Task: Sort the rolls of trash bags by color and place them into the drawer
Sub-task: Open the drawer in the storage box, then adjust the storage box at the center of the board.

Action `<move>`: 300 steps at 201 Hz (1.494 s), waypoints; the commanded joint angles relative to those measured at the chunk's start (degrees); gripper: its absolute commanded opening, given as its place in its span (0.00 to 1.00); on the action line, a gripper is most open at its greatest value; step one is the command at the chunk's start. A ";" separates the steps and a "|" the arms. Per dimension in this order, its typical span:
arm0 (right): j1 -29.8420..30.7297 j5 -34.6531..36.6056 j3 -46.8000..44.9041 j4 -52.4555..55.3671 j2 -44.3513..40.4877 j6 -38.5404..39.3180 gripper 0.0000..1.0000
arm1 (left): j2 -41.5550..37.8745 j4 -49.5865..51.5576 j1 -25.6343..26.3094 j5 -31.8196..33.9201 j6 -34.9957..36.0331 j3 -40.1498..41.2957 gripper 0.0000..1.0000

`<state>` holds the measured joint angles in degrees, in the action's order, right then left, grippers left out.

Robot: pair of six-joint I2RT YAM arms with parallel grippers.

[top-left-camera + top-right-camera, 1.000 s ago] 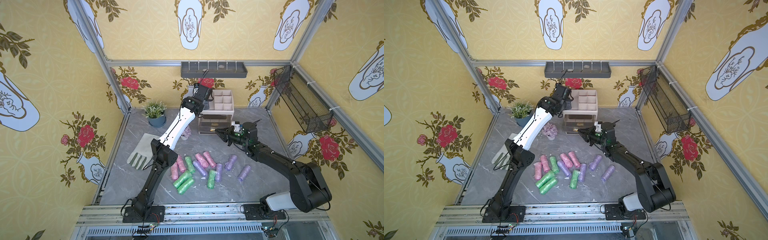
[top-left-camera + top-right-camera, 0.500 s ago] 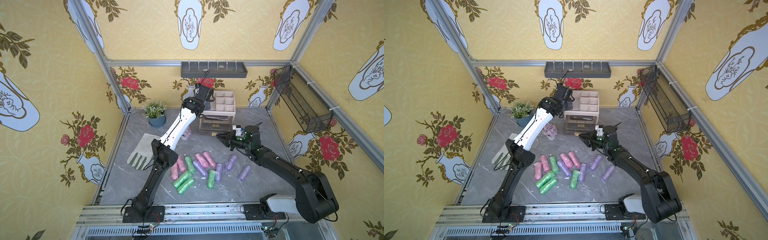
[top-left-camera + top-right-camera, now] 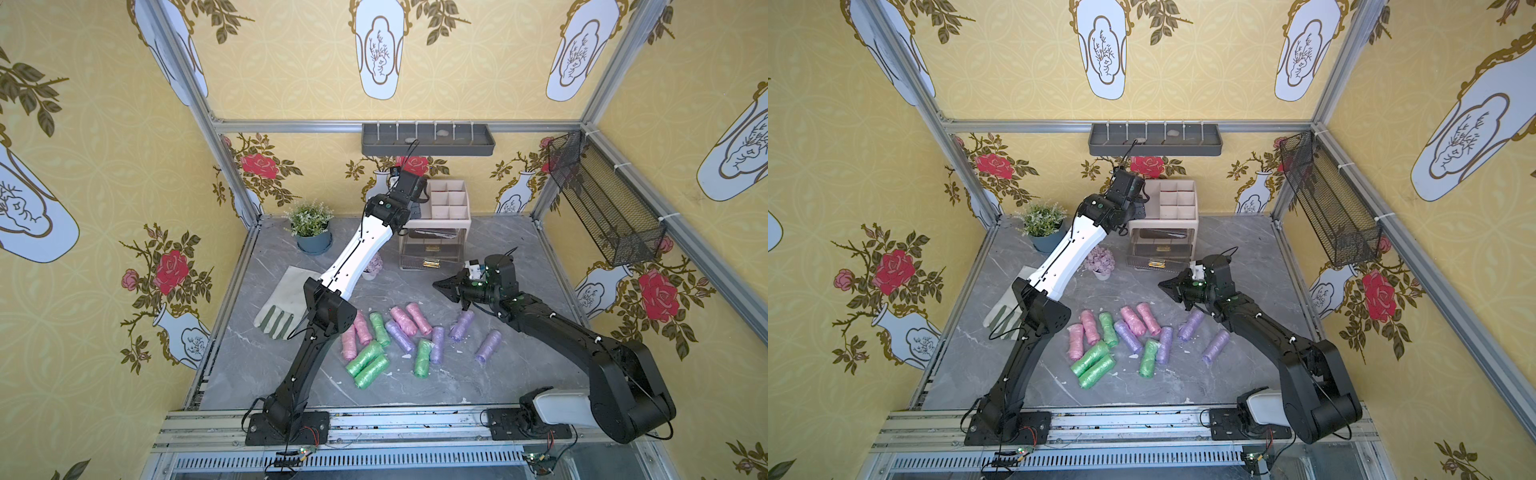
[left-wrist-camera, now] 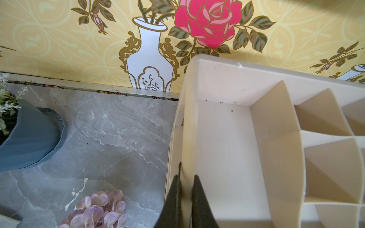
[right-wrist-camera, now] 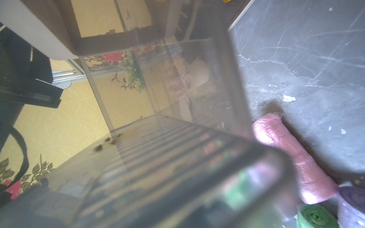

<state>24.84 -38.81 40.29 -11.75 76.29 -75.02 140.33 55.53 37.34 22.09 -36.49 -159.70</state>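
Near the drawer [image 3: 430, 255] — right end effector [image 3: 436, 285] withdrawn.

Blurred clear drawer [image 5: 167, 158] across the right wrist view; green roll [image 5: 316, 217] cut off at edge.

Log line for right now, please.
left gripper: shut on organizer wall | right gripper: shut, hold unclear, front of drawer | rolls: unsorted on table

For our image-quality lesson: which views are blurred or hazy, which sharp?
Right wrist view: hazy, through a clear plastic container with reflections, near edge blurred; left wrist view: sharp on the cream organizer; both top views: crisp, evenly lit.
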 commanded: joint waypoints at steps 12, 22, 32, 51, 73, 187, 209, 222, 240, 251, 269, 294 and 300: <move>-0.06 -1.91 0.63 0.43 -1.58 1.52 0.21 | 0.22 3.18 -0.05 -0.47 -2.28 0.60 0.00; -0.27 -1.46 1.83 3.26 -2.69 3.00 0.29 | -0.01 3.18 -0.08 -0.23 -2.10 0.83 0.00; -0.56 -1.11 2.95 6.21 -3.75 4.51 0.39 | -0.31 3.10 -0.03 -0.10 -1.88 1.03 0.00; -1.56 -0.36 5.35 11.34 -6.06 7.35 0.50 | -1.00 2.68 -0.08 0.08 -1.66 1.79 0.00; -3.16 -0.30 7.40 16.05 -8.02 9.72 0.59 | -1.70 2.07 -0.08 -0.17 -1.35 2.86 0.00; -13.25 -1.41 10.91 29.82 -14.33 16.49 0.69 | -5.54 0.07 -0.08 -0.38 1.05 5.46 0.00; -13.33 -1.44 10.89 29.72 -14.02 16.48 0.69 | -5.51 0.63 -0.08 0.75 1.13 4.14 0.00; -13.33 -1.44 10.80 29.65 -13.89 16.44 0.69 | -5.60 1.06 -0.08 1.60 1.16 4.16 0.00; -13.66 -1.45 10.74 29.60 -13.98 16.55 0.69 | -5.75 1.98 -0.08 2.74 0.99 4.36 0.00; -13.73 -1.44 10.66 29.68 -14.07 16.53 0.69 | -6.06 2.04 -0.08 3.01 0.75 5.24 0.00; -14.05 -1.49 10.62 29.93 -14.23 16.75 0.69 | -6.76 1.78 -0.08 3.12 -0.09 7.99 0.00; -14.52 -1.60 10.55 30.30 -14.41 16.85 0.69 | -8.97 0.09 -0.08 2.99 -1.68 13.68 0.00; -14.62 -1.62 10.56 30.38 -14.55 16.93 0.69 | -9.77 -0.66 -0.05 3.01 -1.87 15.15 0.00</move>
<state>10.50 -40.07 50.83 18.11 62.17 -58.83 132.40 57.76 37.17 25.08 -36.12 -148.70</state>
